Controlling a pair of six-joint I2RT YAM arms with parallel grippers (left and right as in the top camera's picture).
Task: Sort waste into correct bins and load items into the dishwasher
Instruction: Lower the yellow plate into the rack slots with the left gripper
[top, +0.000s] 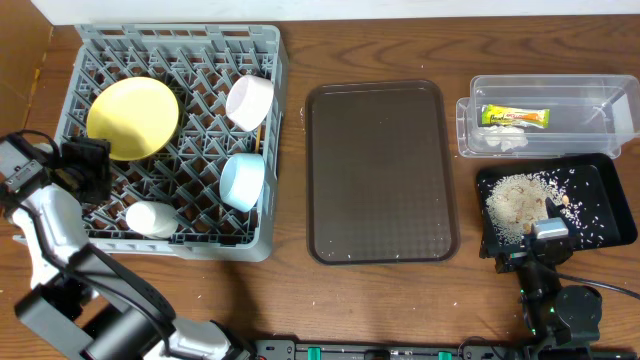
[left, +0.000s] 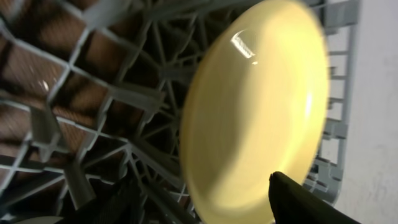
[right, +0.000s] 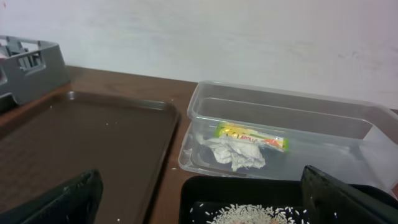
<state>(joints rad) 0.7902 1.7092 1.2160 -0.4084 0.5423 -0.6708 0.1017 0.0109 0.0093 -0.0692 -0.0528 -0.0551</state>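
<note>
- Left gripper (top: 86, 163) is over the left side of the grey dish rack (top: 262, 238), right beside the yellow plate (top: 133, 118).
- On the left wrist camera its two dark fingers (left: 306, 200) stand apart with nothing pinched between them. That's a spread jaw, and the plate (left: 255, 106) fills the view just ahead, standing tilted on edge among the dividers.
- Also in the rack: a white bowl (top: 250, 102) tipped on its side at the upper right, a light blue bowl (top: 242, 181) on its side below it, and a small white cup (top: 152, 218) near the front edge.
- The dark brown tray (top: 380, 170) sits in the middle of the table, between the rack and the bins.
- Over on the right, the clear tub (right: 292, 109) holds the snack wrapper (right: 252, 136) with the crumpled tissue (right: 235, 154) touching it.
- The black tray (top: 600, 190) lies just in front of the tub, with rice scraps (top: 515, 205) heaped at its left and scattered across it.
- Right gripper (right: 200, 186) hovers at the near edge of the black tray, fingers wide apart and empty.
</note>
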